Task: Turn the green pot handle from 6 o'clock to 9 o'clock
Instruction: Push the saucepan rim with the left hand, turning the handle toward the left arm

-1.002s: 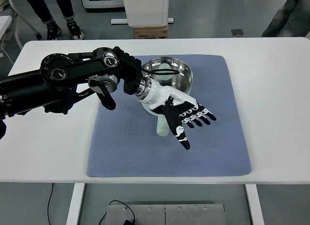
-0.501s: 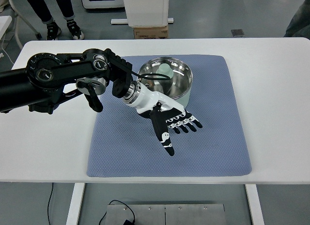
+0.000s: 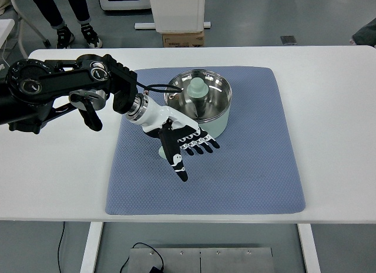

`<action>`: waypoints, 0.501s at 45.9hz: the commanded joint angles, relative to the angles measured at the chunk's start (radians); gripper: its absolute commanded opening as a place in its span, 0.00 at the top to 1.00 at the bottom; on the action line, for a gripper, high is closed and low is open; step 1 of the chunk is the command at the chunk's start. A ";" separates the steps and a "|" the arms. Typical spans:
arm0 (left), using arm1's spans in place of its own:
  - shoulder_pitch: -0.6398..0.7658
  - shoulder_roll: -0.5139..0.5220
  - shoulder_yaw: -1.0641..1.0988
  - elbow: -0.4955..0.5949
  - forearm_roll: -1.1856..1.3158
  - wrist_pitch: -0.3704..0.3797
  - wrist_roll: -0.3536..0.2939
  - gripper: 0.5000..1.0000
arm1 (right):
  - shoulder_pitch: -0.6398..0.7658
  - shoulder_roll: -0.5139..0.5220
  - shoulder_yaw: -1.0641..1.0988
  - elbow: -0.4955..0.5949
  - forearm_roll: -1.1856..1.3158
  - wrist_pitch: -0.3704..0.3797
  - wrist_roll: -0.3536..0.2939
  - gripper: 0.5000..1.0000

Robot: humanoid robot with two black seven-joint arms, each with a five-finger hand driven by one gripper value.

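Our left hand, fingers spread and gripping nothing, lies over the pale green steel pot's handle mid-mat, placed to sweep it.

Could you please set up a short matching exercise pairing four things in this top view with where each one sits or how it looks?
Things:
1. pale green pot with a shiny steel inside
2. blue-grey textured mat
3. left hand in black and white
4. brown cardboard box

Descriptions:
A. on the floor beyond the white table's far edge
B. fingers spread, holding nothing, just in front of the pot
C. lies flat on the table, under the pot
D. stands on the far half of the mat

Pairs: 1-D, 2-C, 3-B, 4-A
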 commanded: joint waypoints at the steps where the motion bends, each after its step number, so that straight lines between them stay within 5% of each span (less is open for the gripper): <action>1: -0.012 0.007 0.015 -0.001 0.000 0.000 0.000 0.00 | 0.000 0.000 0.000 0.000 0.000 0.000 0.000 0.00; 23: -0.043 0.072 0.067 0.000 0.002 0.000 0.006 0.00 | 0.000 0.000 0.001 0.000 0.000 0.000 0.000 0.00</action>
